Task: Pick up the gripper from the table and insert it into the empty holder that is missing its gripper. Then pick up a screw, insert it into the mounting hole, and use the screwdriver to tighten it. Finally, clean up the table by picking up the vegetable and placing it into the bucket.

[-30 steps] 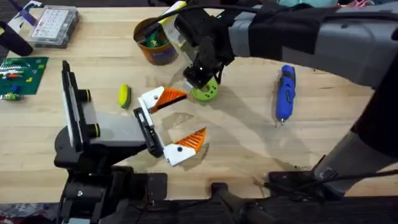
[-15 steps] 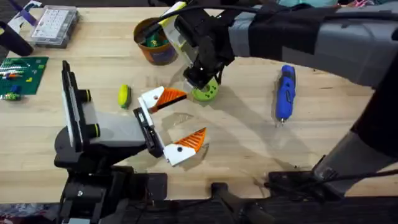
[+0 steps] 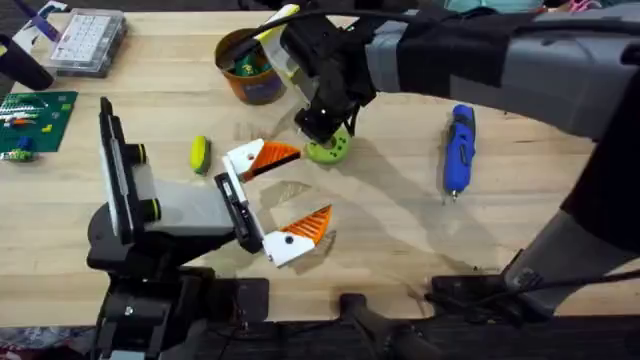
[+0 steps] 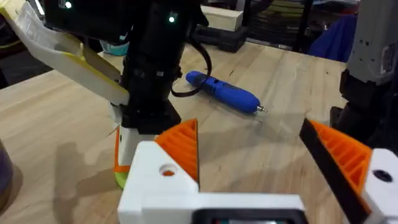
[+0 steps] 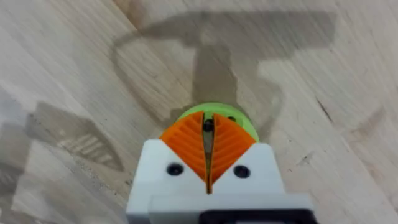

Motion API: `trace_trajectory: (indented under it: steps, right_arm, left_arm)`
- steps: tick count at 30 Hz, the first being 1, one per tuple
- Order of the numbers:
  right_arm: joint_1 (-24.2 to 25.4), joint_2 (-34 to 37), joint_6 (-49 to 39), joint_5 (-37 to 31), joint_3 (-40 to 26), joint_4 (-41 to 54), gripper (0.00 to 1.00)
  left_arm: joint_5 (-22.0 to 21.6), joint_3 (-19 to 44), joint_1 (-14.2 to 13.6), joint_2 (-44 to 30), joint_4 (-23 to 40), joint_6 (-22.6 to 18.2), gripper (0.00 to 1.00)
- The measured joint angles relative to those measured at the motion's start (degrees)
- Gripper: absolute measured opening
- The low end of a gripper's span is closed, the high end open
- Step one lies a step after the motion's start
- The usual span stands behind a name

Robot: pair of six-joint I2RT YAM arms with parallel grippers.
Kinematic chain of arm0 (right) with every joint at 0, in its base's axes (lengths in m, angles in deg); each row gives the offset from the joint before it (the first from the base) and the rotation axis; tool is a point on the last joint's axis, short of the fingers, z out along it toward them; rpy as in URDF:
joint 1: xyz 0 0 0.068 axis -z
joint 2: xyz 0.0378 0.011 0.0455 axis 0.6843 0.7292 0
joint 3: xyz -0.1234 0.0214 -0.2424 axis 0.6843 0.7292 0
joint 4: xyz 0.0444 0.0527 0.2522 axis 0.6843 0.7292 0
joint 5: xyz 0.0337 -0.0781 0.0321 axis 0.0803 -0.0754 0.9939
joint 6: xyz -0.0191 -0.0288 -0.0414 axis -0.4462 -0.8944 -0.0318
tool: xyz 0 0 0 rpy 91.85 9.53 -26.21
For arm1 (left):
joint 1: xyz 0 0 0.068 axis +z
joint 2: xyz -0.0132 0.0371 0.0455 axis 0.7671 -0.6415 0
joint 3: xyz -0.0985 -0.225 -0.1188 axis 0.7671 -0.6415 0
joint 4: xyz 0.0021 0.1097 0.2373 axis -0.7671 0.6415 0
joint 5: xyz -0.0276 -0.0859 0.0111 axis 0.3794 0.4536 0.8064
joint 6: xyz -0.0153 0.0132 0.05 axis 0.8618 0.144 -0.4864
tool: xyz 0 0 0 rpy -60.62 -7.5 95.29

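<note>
1. At table centre, just in front of the bucket (image 3: 225,50): right gripper (image 3: 322,128) down on the green screw holder. Orange pads (image 5: 186,140) pressed together directly over it in the right wrist view; whether a screw is nipped between them cannot be told. Screw holder resting on the wood.
2. At lower left: holder (image 3: 170,205) with two white-and-orange fingers on its rail. Insertion step judged complete; one mounting hole still without its screw.
3. Left gripper (image 4: 249,134): spread wide, nothing between the pads.
4. Screwdriver (image 3: 458,148) lying flat, well right of the screw holder, untouched by either arm. Tightening not yet done.
5. Remaining, as judged: pick up a screw, put it in the empty mounting hole, tighten it with the screwdriver, then lift the vegetable, carry it the short way to the bucket, release. Bucket already holding green and yellow items.
6. Small yellow-and-green vegetable (image 3: 200,153) loose near the holder.
7. Writing: none legible. Marks on the green circuit board (image 3: 35,115) and the clear compartment box (image 3: 88,40) too small to read.
</note>
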Motion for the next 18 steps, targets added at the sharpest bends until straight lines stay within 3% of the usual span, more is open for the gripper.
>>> trace_trajectory:
  steps: [4,8,13,18]
  right_arm:
    - [0.0,0.0,0.0,0.0,0.0,0.0,0.008]
    - [0.0,0.0,0.0,0.0,0.0,0.0,0.087]
    - [0.0,0.2,0.0,0.0,-0.1,0.0,0.012]
    - [0.0,1.0,0.0,0.0,-0.8,0.0,0.009]
  left_arm:
    - [0.0,0.0,0.0,0.0,0.0,0.0,0.990]
    - [0.0,0.0,0.0,0.0,0.0,0.0,0.990]
    - [0.0,0.0,0.0,0.0,0.0,0.0,0.990]
    - [0.0,0.0,0.0,0.0,0.0,0.0,0.990]
